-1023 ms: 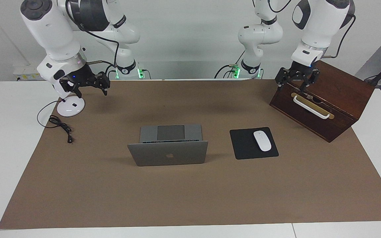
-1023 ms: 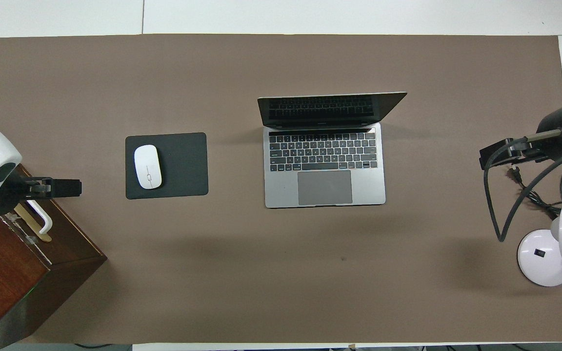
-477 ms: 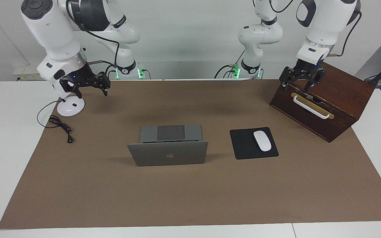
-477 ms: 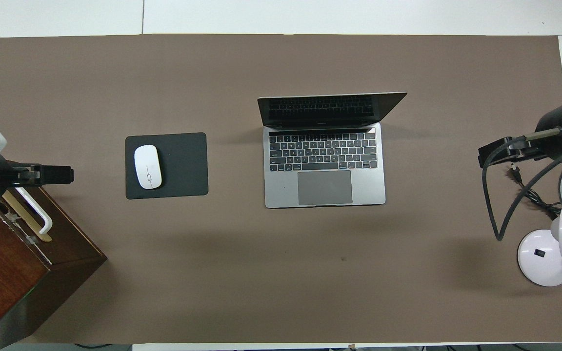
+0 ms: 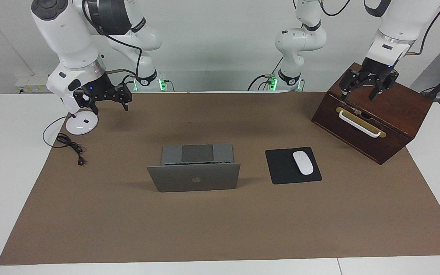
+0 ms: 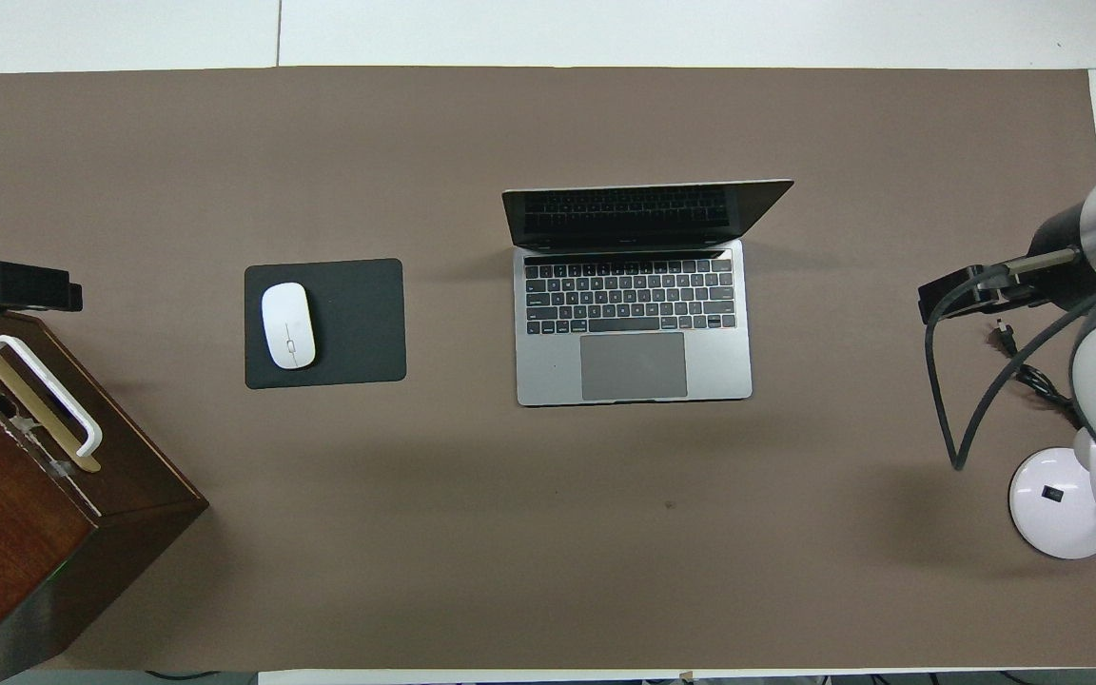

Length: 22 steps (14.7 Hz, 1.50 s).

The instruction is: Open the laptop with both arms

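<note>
**A:** Overhead view first: where is the laptop (image 6: 634,295)?

**B:** Mid-mat on the counter (image 5: 13,183), beside the mouse pad (image 6: 324,323) with its white mouse (image 6: 288,325). Its lid stands up and the keyboard deck shows, so I judge the opening done and the arms in retreat.

**A:** And the grippers?

**B:** The left gripper (image 5: 369,82) hangs over the wooden box (image 5: 376,114) at the left arm's end of the counter, fingers spread wide, holding nothing. The right gripper (image 5: 103,97) is in the air near the lamp base (image 5: 81,123) at the right arm's end. It carries nothing, and its fingers are wide apart.

**A:** What does the next move call for?

**B:** Little, I think: each arm only has to clear to a rest pose. The left should stay well above the box and its white handle (image 5: 358,123), the right above the lamp base and black cable (image 5: 69,145).

**A:** What differs from a second ago?

**B:** The left gripper has risen and swung outward from just above the box's handle edge to over its top. The right has shifted slightly toward the middle. The laptop, mouse and box have not moved.
</note>
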### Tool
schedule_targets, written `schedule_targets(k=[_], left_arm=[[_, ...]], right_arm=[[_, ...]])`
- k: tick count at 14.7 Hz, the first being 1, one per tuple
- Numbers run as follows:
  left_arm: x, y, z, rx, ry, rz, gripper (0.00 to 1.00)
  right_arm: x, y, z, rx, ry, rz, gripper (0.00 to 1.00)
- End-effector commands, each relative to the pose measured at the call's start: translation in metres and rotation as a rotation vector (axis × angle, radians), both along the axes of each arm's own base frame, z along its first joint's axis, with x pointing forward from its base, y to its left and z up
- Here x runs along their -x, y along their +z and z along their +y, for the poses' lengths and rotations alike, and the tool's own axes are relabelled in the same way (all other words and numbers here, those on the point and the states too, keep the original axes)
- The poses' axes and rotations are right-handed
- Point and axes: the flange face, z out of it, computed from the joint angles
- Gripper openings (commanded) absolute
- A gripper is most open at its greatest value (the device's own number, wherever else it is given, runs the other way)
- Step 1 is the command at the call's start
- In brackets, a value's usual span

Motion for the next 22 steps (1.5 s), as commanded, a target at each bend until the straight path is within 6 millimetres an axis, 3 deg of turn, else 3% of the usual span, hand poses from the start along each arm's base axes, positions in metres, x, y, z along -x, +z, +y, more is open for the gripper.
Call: schedule_targets(k=[1, 3, 8, 10, 12, 17, 22], left_arm=[[-0.006, -0.001, 0.009, -0.010, 0.016, 0.026, 1.00], [-0.001, -0.010, 0.012, -0.012, 0.021, 0.067, 1.00], [-0.015, -0.025, 0.013, -0.009, 0.021, 0.089, 1.00], [-0.017, -0.014, 0.011, -0.010, 0.018, 0.088, 1.00], [-0.012, -0.016, 0.002, -0.025, -0.001, 0.123, 1.00], [-0.007, -0.016, 0.024, -0.013, 0.038, 0.146, 1.00], [-0.007, -0.014, 0.030, -0.010, 0.052, 0.137, 1.00]], right_arm=[[0.001, 0.002, 0.000, -0.031, -0.020, -0.015, 1.00], [0.000, 0.001, 0.000, -0.031, -0.020, -0.015, 1.00], [0.001, 0.002, 0.000, -0.031, -0.020, -0.016, 1.00], [0.001, 0.002, 0.000, -0.031, -0.020, -0.015, 1.00], [0.001, 0.002, 0.000, -0.031, -0.020, -0.016, 1.00], [0.001, 0.002, -0.003, -0.031, -0.024, -0.016, 1.00], [0.001, 0.002, -0.003, -0.031, -0.026, -0.016, 1.00]])
